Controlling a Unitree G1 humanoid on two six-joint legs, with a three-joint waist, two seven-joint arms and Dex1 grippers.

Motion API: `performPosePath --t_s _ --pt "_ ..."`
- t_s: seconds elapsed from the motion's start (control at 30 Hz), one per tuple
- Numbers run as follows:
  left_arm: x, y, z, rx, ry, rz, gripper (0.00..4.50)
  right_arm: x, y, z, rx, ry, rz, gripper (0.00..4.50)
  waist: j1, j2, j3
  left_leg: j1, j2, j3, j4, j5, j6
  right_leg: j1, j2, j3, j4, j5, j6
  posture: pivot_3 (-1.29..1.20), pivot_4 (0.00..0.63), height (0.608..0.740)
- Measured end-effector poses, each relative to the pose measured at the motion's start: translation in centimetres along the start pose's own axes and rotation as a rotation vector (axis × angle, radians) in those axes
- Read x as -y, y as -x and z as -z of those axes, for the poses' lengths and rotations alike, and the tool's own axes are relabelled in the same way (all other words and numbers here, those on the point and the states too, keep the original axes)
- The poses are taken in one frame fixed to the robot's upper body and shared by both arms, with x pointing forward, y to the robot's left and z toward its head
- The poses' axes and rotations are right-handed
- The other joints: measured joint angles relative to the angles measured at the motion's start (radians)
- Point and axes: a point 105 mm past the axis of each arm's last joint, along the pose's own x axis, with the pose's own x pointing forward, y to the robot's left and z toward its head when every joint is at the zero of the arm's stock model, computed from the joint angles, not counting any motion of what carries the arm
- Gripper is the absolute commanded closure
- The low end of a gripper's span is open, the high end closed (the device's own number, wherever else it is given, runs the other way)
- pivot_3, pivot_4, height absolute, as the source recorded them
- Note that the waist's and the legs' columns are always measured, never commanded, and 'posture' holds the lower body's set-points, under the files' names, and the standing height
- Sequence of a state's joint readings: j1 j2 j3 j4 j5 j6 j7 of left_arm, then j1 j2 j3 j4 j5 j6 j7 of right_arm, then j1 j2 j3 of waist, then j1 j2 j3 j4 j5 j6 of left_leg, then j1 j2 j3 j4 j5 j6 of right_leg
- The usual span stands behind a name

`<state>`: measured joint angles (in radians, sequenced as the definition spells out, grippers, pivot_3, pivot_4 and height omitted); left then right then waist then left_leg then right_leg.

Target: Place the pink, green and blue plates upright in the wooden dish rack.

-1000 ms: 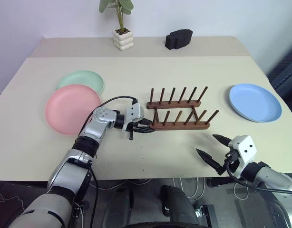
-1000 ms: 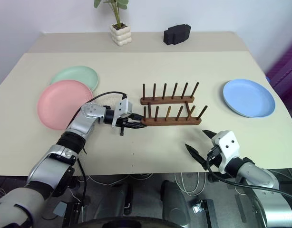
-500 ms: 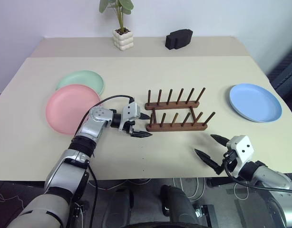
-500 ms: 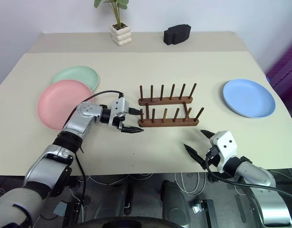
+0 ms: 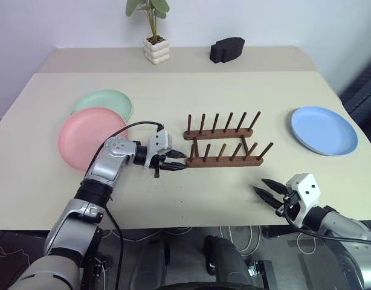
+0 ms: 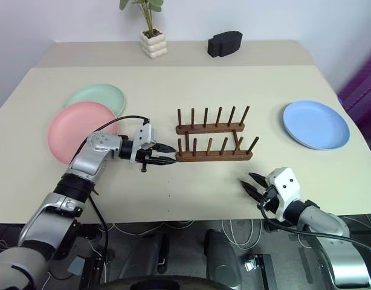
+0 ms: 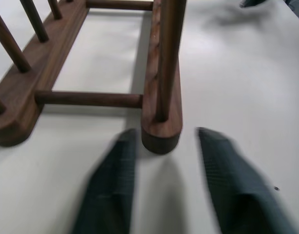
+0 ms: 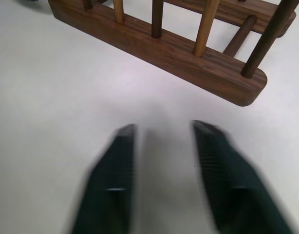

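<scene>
The wooden dish rack [image 5: 225, 161] stands empty at the table's middle, its two rows of pegs upright. The pink plate [image 5: 89, 136] lies flat at the left and overlaps the green plate [image 5: 107, 99] behind it. Far to the right, the blue plate [image 5: 324, 130] lies flat. My left gripper [image 5: 180, 161] points at the left end of the rack's near bar [image 7: 160, 131]. Its fingers are a little apart, with that rounded end just ahead of the gap. My right gripper [image 5: 258, 185] hovers near the table's front edge, below the rack's right end, fingers narrowly apart and holding nothing.
A potted plant [image 5: 155, 48] and a black block [image 5: 226, 49] stand on the raised strip at the back. The table [image 5: 234, 205] has bare surface between the rack and each plate. A black cable loops over my left forearm.
My left gripper let go of the rack's end, opened wide, drew back left and has narrowed again. The right gripper's fingers went from wide apart to close together. The rack slid slightly left.
</scene>
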<state>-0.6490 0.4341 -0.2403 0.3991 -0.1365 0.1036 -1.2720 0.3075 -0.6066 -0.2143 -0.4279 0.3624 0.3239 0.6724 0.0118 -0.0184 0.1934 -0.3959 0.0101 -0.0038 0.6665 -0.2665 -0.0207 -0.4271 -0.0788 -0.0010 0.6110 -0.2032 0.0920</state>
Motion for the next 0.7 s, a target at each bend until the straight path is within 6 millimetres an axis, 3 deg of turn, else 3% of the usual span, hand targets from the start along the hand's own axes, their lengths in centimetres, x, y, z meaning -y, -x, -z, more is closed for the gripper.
performPosePath --t_s 0.4,0.53,0.7 --pt "2.7 0.0 0.0 -0.005 0.032 0.042 4.45 0.6 -2.3 0.0 -0.049 0.074 0.02 4.47 0.0 0.0 0.0 0.0 0.0 0.0 0.0 0.0 0.0 0.0 0.0 0.0 0.0 0.0 -0.001 0.0 0.15 0.74" --pt "3.5 -1.2 -0.5 0.01 0.017 0.052 4.45 1.4 -3.3 -0.6 -0.043 0.114 0.052 4.47 0.001 0.0 0.0 0.0 0.0 0.0 0.0 0.0 0.0 0.0 0.0 0.0 0.0 0.0 0.0 0.0 0.15 0.74" --pt "3.9 -3.0 0.0 -0.017 -0.015 0.021 4.45 2.1 -3.8 -0.1 -0.07 0.12 0.075 4.47 0.0 0.0 0.0 0.0 0.0 0.0 0.0 0.0 0.0 0.0 0.0 0.0 0.0 0.0 -0.001 0.0 0.15 0.74"
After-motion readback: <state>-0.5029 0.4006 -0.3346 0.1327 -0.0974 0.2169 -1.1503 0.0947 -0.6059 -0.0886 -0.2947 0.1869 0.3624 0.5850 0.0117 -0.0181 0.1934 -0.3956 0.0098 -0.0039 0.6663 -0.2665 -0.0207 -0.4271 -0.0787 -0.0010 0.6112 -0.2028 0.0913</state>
